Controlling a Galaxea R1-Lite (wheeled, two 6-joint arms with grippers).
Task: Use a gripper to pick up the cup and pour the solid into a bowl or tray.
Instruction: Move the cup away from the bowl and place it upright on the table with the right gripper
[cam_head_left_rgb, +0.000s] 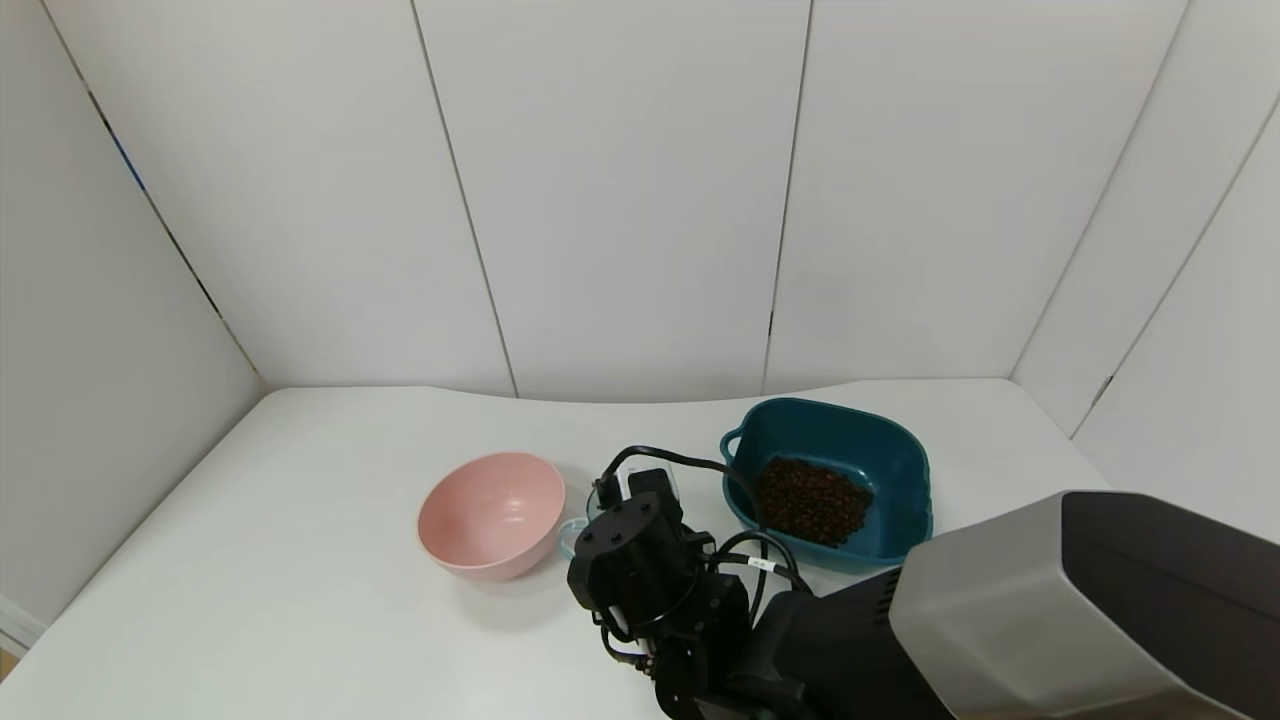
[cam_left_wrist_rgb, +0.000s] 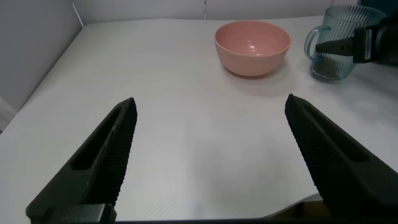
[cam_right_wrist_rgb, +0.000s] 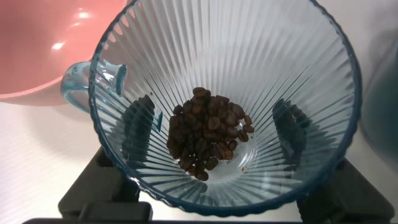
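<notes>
The ribbed pale blue cup (cam_right_wrist_rgb: 249, 50) stands on the white table between the pink bowl and the teal basin. It holds a small heap of brown beans (cam_right_wrist_rgb: 208, 137). My right gripper (cam_right_wrist_rgb: 214, 130) comes down over the cup, one finger against each side of its wall, now opening. In the head view the gripper (cam_head_left_rgb: 640, 500) hides most of the cup, and only the handle (cam_head_left_rgb: 572, 537) shows. The teal basin (cam_head_left_rgb: 830, 408) to its right holds a larger heap of beans (cam_head_left_rgb: 812, 500). My left gripper (cam_left_wrist_rgb: 211, 124) is open and empty, held up over the table's near left.
A round pink bowl (cam_head_left_rgb: 490, 515) stands just left of the cup, close to its handle, and is empty. White wall panels close off the back and sides. The left wrist view shows the cup (cam_left_wrist_rgb: 339, 25) and the pink bowl (cam_left_wrist_rgb: 252, 46) far off.
</notes>
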